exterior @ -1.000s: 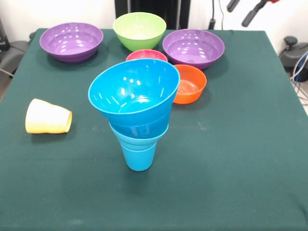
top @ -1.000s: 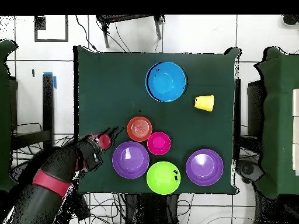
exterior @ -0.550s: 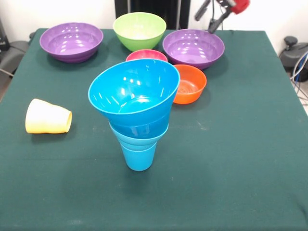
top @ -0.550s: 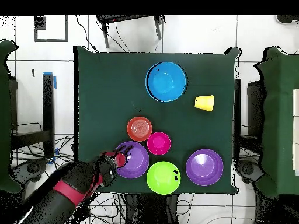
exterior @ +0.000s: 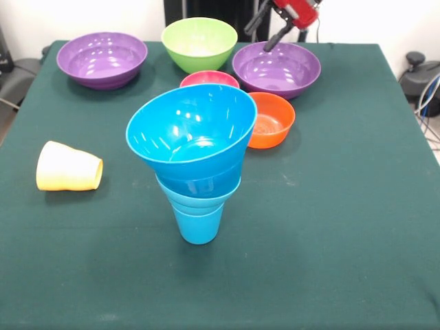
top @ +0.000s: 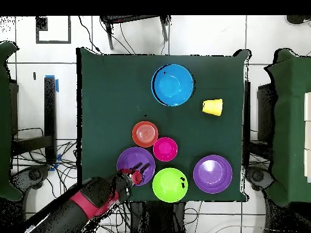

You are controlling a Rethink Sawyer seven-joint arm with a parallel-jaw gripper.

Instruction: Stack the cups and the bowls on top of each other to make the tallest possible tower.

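Claw point(exterior: 267, 29) moved over purple bowl point(exterior: 276, 69), fingers spread, empty; I saw green-clothed bench point(exterior: 330, 206), cables on tiled floor point(top: 36, 91).

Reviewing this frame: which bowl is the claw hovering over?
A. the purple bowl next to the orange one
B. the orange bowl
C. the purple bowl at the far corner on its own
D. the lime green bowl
A: the claw hangs over the rim of the purple bowl that sits beside the orange bowl; the overhead view shows it there too.
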